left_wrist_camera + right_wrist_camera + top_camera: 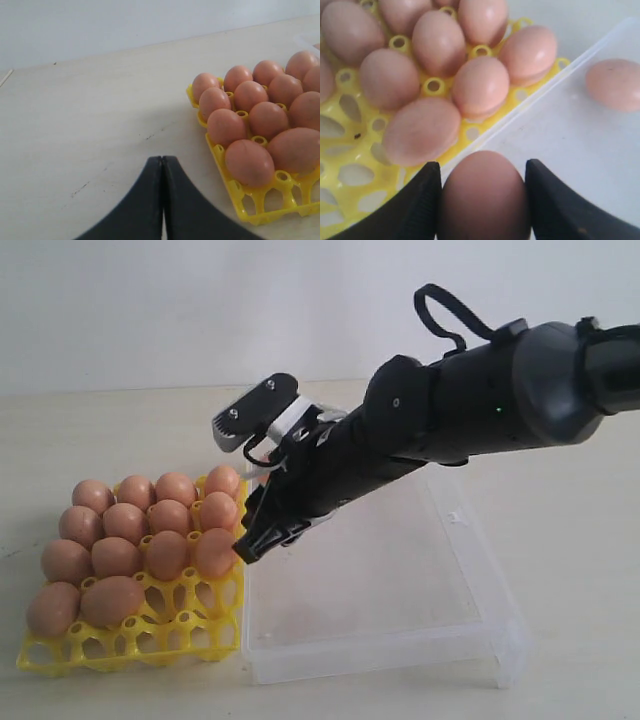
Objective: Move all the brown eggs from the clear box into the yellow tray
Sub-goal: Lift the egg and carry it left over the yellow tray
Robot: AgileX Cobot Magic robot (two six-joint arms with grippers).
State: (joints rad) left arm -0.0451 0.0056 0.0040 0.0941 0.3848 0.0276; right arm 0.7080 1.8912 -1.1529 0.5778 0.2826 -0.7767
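Note:
The yellow tray [130,645] lies at the left, most of its cups filled with brown eggs [125,523]; its front row is mostly bare. The clear box [400,640] sits right beside it. My right gripper [245,490] hangs over the seam between box and tray. In the right wrist view that gripper [482,170] is shut on a brown egg [482,200], just above the box edge next to the tray [350,150]. One more egg [615,84] lies loose on the box floor [570,140]. My left gripper [162,160] is shut and empty, above the table beside the tray [240,205].
The pale table [90,110] stretches bare on the tray's outer side, with a white wall behind. The right arm's black body [450,410] spans over the box's far half. The left arm is out of the exterior view.

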